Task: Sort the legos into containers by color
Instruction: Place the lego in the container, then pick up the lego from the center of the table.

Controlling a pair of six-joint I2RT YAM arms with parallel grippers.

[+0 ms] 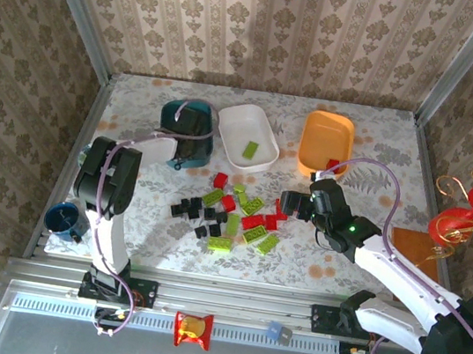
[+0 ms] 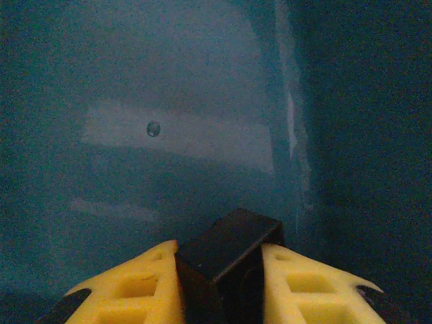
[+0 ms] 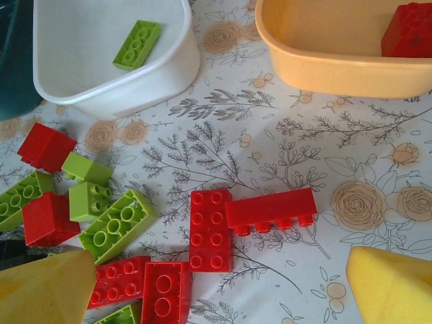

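Damask wallpaper closes in three sides of a desk point(image 1: 339, 264) covered in a pale floral print. Along its far edge sit three tubs in a row: a teal tub point(image 1: 170, 112) on the left, a white tub point(image 1: 235, 123) in the middle and an orange tub point(image 1: 328, 133) on the right. The left tool point(image 2: 219, 253) reaches down into the teal tub, its yellow fingers point(image 2: 135, 283) closed narrowly on a black brick point(image 2: 233, 239), which is clamped between them above the tub's floor. One lime brick point(image 1: 250, 150) lies in the white tub, and a red brick point(image 1: 333, 165) rests at the near end of the orange tub. The other legos lie as a loose pile point(image 1: 226, 216) on the middle of the desk, nearer than the tubs: black bricks point(image 1: 196, 211) mostly on its left, lime bricks point(image 1: 214, 197) and red bricks point(image 1: 253, 222) mixed toward its right. The right tool point(image 3: 216, 287) hangs over the right edge of that pile with its fingers spread wide and nothing held. In its wrist view a square-ended red piece point(image 3: 209, 229) and a long red piece point(image 3: 270, 210) touch each other just ahead of the gap between the fingers. A small blue cup point(image 1: 61, 218) stands at the near left corner of the desk, well apart from the pile.
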